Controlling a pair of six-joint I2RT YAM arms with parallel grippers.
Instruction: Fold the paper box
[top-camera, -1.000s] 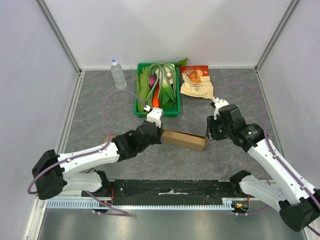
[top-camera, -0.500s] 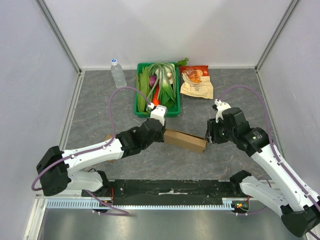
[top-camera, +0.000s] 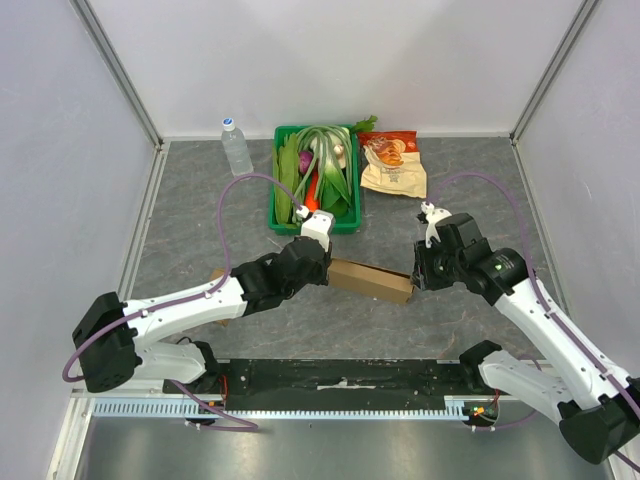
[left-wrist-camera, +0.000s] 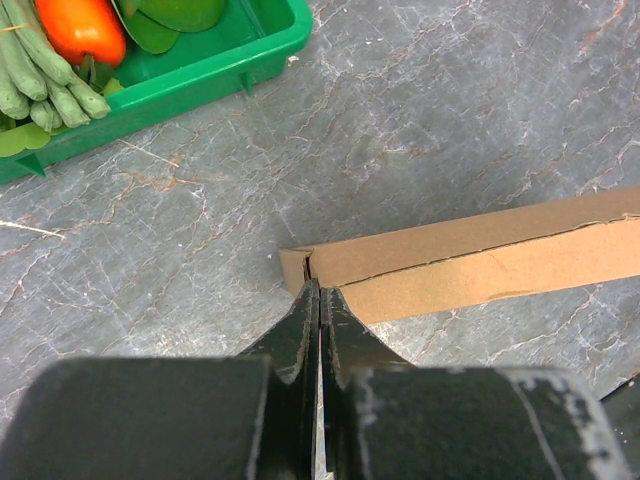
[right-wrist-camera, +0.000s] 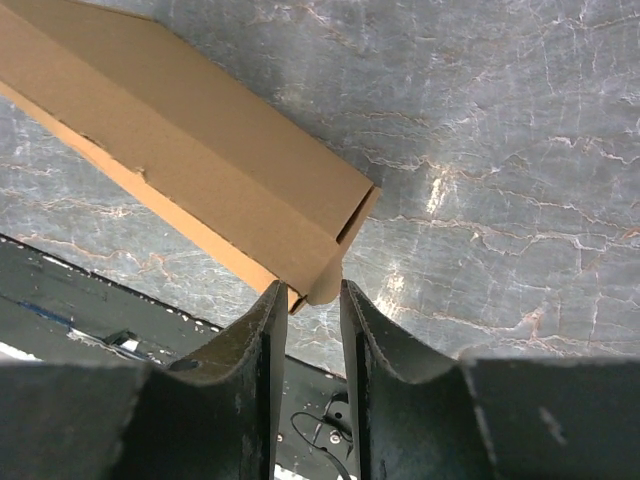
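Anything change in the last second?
The shut left hand edged slightly toward the green vegetable crate, at the left end of the long brown cardboard box. The right hand barely shifted, straddling the other end. Box, crate, clear water bottle and beige snack bag stayed.

I see my white-and-black left arm (top-camera: 180, 305) stretched low and reaching toward the centre, its black two-finger left claw (left-wrist-camera: 318, 292) pinched fully closed. My white-and-black right arm (top-camera: 545, 315) bends inward from the right, its black two-finger right claw (right-wrist-camera: 312, 300) angled downward, fingers narrowly parted.
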